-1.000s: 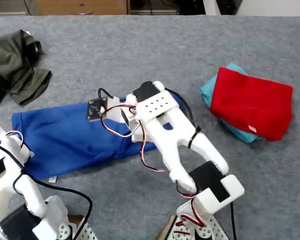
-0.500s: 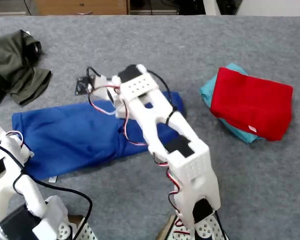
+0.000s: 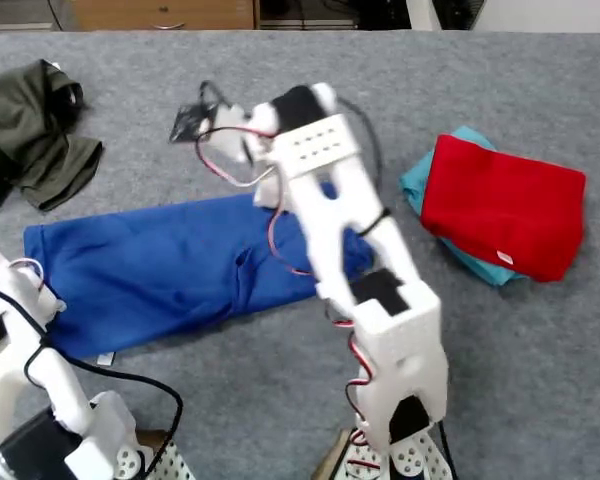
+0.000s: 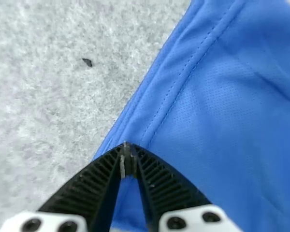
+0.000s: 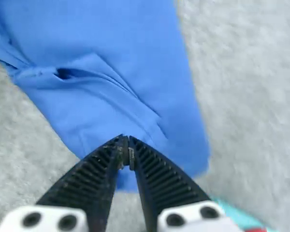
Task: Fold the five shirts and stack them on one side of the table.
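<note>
The blue shirt (image 3: 160, 270) lay long across the table (image 3: 430, 100), with the left gripper (image 4: 127, 145) at its hem and the right gripper (image 5: 124, 140) above the other end, both with jaws together, likely so 2 arms could fold it.

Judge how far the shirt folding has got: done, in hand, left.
Done: the red shirt lies folded on the teal shirt at one side. In hand: the blue shirt is a long strip; the left gripper and right gripper, jaws shut, point down at it. Left: finishing it, then the crumpled green shirt.
</note>
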Motion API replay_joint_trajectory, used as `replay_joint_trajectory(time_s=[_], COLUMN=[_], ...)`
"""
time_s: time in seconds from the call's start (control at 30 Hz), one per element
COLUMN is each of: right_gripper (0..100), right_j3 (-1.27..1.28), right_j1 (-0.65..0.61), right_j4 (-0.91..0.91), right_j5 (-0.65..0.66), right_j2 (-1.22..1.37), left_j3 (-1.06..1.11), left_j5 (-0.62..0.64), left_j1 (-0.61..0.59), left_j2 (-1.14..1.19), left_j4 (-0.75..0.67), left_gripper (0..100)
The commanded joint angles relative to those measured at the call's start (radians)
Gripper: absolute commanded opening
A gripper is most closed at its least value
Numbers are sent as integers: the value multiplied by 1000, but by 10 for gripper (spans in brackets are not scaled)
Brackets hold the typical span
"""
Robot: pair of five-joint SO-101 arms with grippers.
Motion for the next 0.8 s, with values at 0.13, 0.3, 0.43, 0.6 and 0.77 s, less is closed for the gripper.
replay_joint_trajectory(time_s=[0.13,0.3,0.43,0.6,0.77], right_gripper=[4,4,4,4,4], right_j3=[104,232,269,274,274], right_j1=[134,151,151,151,151], right_j4=[26,21,21,21,21], right_j5=[-14,-14,-14,-14,-14], right_j2=[-219,-292,-314,-315,-311], left_j3=[-500,-798,-1054,-1336,-1432], left_j5=[-55,-147,-221,-239,-348], left_j1=[6,3,2,-49,-52], left_j2=[85,378,650,888,1030], left_j4=[440,624,769,832,858], left_gripper=[88,146,147,150,150])
